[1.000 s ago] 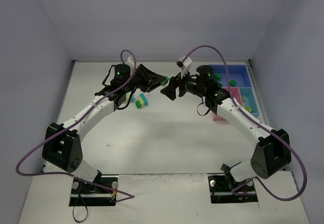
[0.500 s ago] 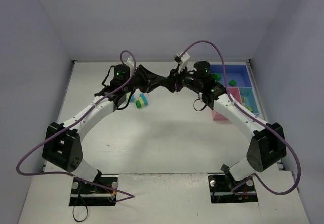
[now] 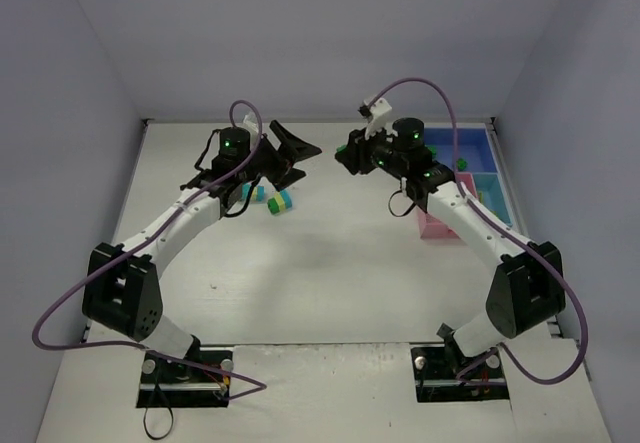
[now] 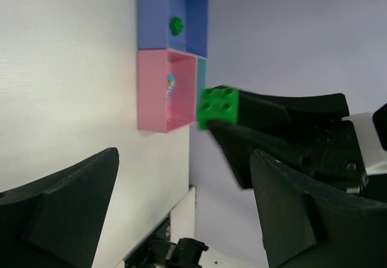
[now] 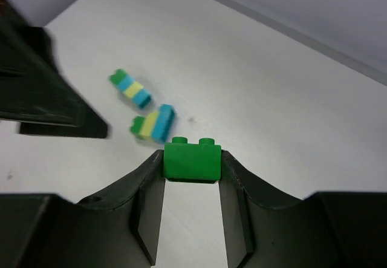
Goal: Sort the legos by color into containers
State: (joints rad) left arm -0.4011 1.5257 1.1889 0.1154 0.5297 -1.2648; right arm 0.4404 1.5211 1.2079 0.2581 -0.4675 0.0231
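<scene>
Right now the green brick (image 5: pixel 192 158) sits pinched in the right gripper (image 5: pixel 192 166), whose jaws stand narrow and press on two opposite flat sides, with the studs up in the wrist view. It hangs in the air over the far middle of the table (image 3: pixel 330 263), left of the trays and well apart from them. The left gripper (image 3: pixel 296 141) faces it from the left with jaws spread wide and nothing between them. We judge the brick to be light, hard and smooth: it will not give under the squeeze, but slick plastic held only at the fingertips could twist or slip out in a quick swing, so a grip low on the flat walls rather than on the studs looks the safe one. The blue tray (image 4: pixel 151 26) already holds a loose green piece (image 4: pixel 176 26), so we take it as the likely home for this brick; the pink tray (image 4: pixel 151 92) lies just near of it, touching. Two short mixed stacks (image 5: pixel 132 89) (image 5: pixel 154 123) lie side by side on the table near the left arm. Being pressed together, they probably need a hold on each end to pull apart.
</scene>
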